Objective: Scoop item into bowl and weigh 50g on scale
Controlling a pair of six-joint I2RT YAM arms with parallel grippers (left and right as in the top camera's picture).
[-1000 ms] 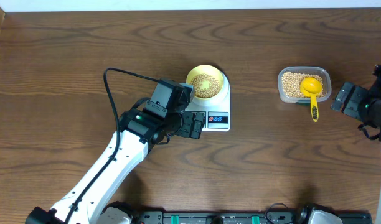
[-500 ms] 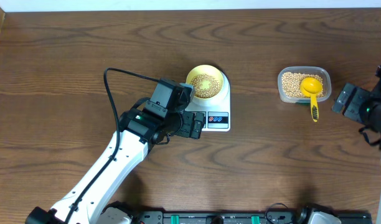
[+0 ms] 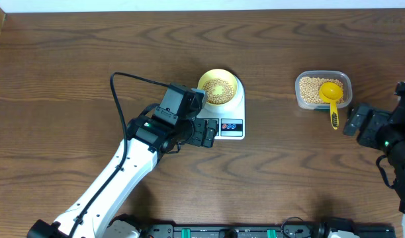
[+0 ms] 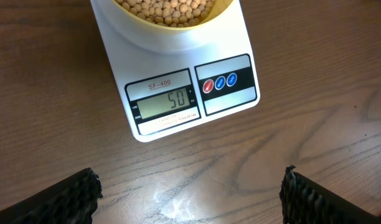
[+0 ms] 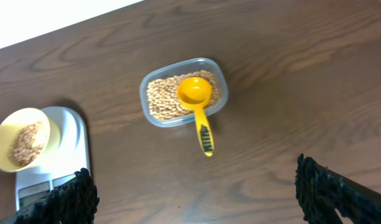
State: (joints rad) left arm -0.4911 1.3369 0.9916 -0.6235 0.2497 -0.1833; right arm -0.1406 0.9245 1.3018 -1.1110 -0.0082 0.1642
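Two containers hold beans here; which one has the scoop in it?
The clear tub, right of the scale: the yellow scoop lies across its beans. The pale yellow bowl on the scale holds only beans.

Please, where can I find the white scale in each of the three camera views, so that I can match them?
Overhead: the scale lies just right of centre, in the upper half.
Left wrist: the scale fills the top centre, with its display facing the camera.
Right wrist: the scale sits at the lower left edge.
Shared landmark: the pale yellow bowl standing on it.
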